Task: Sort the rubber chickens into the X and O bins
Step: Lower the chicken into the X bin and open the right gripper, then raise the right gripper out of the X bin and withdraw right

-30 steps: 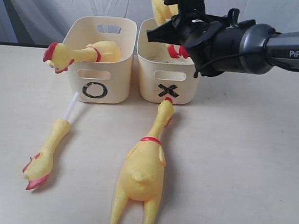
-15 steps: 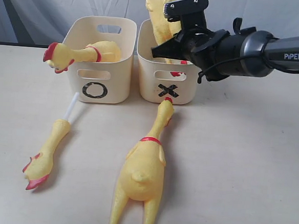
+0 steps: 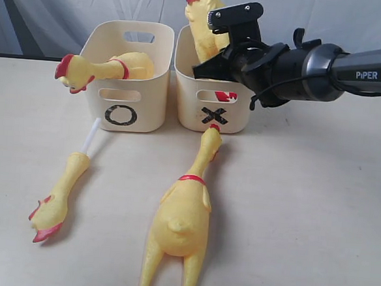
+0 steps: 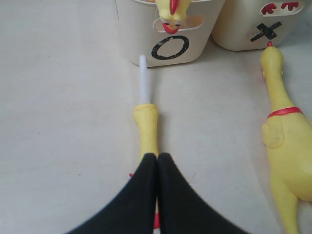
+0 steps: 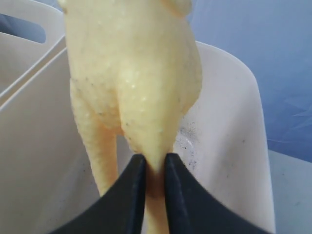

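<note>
O bin (image 3: 152, 96) holds draped chicken (image 3: 128, 65), X bin (image 3: 191, 109) holds upright chicken (image 3: 200, 22)

This looks like a robot test bench in a lab, not a home. A bare pale surface (image 3: 316, 211) is backed by draped grey-blue cloth (image 3: 56, 3). A black arm (image 3: 333, 64) is lettered PIPER. The only props are the cream O bin (image 3: 150, 107), X bin (image 3: 188, 103) and rubber chickens (image 3: 182, 221).
</note>
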Action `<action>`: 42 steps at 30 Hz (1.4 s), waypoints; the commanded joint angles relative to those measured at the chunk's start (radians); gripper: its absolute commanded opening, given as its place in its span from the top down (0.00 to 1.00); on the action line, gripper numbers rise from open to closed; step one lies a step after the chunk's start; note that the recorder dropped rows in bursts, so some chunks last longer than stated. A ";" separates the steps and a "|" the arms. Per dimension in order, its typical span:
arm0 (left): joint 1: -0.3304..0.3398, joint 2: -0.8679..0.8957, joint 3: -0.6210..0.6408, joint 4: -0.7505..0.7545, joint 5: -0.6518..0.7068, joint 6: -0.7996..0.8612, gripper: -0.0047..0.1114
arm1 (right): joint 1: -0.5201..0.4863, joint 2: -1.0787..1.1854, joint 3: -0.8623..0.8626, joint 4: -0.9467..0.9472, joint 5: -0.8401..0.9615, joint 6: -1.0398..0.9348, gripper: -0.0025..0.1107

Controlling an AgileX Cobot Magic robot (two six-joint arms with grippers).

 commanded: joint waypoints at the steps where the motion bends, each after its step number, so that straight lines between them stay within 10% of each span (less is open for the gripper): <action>1: -0.005 -0.005 0.005 -0.004 0.002 0.005 0.96 | -0.005 -0.004 -0.008 0.005 -0.017 -0.004 0.78; 25: -0.005 -0.005 0.005 -0.002 0.003 0.005 0.96 | -0.005 -0.149 -0.008 0.025 0.037 -0.004 0.77; 37: -0.005 -0.005 0.005 0.005 0.004 0.005 0.96 | -0.005 -0.270 -0.008 -0.019 0.413 -0.004 0.78; 42: -0.005 -0.005 0.005 0.010 0.004 0.005 0.96 | -0.005 -0.282 -0.008 -0.075 0.646 -0.004 0.93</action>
